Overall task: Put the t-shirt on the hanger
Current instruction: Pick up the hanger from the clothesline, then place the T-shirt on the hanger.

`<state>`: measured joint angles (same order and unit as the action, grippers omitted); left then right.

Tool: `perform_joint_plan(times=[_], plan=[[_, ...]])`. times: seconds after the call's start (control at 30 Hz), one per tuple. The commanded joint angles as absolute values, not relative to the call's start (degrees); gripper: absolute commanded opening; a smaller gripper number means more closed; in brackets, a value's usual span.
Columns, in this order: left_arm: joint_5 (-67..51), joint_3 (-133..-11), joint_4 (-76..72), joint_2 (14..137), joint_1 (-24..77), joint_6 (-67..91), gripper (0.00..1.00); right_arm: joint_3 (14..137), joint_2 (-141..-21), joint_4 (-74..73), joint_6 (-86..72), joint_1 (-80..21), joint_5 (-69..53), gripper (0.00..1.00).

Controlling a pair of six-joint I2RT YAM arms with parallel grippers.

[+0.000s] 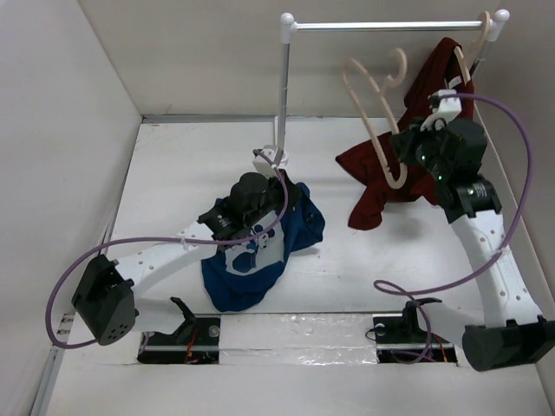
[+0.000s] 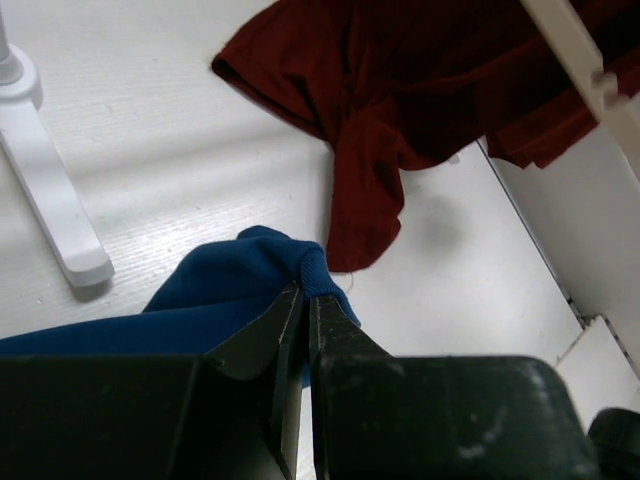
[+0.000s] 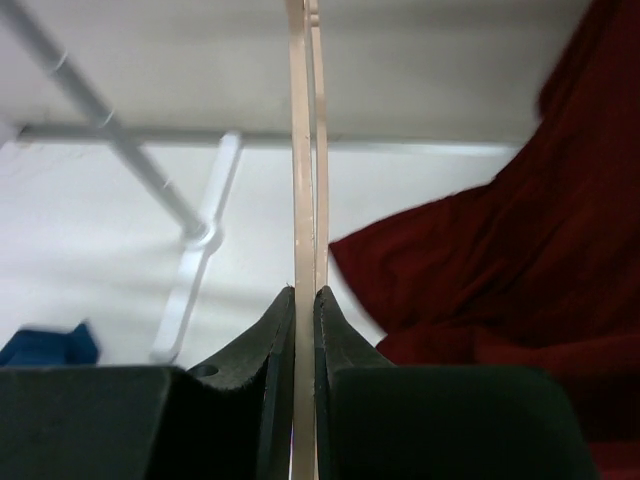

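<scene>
The royal blue t-shirt with a white print lies bunched on the table in front of the left arm. My left gripper is shut on a ribbed edge of the t-shirt; in the left wrist view the gripper pinches the blue cloth at its tips. The pale beige hanger is held up in the air at the right, hook uppermost. My right gripper is shut on its lower arm. In the right wrist view the gripper clamps the hanger, seen edge-on.
A white-and-silver clothes rail stands at the back, its post foot just behind the t-shirt. A dark red shirt hangs from a second hanger on the rail and trails onto the table. White walls enclose the left and back.
</scene>
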<state>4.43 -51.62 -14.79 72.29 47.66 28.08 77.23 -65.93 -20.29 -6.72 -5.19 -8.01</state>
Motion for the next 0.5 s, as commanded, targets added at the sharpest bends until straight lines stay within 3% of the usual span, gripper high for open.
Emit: perform_joint_plan(times=[0.0,0.17,0.47], plan=[[3.17,-55.46,-18.02,73.56,45.01,27.51,0.00,72.00,-57.33,-15.56,-9.05,-9.83,-12.92,0.00],[0.53,-58.09,-19.07,76.46,39.91,28.04,0.00,57.60,-41.60,-20.10,-13.87,-16.78,-12.57,0.00],[-3.60,-63.45,-19.95,80.77,31.91,27.69,0.00,56.07,-26.46,-38.66,-15.38,-22.24,-13.28,0.00]])
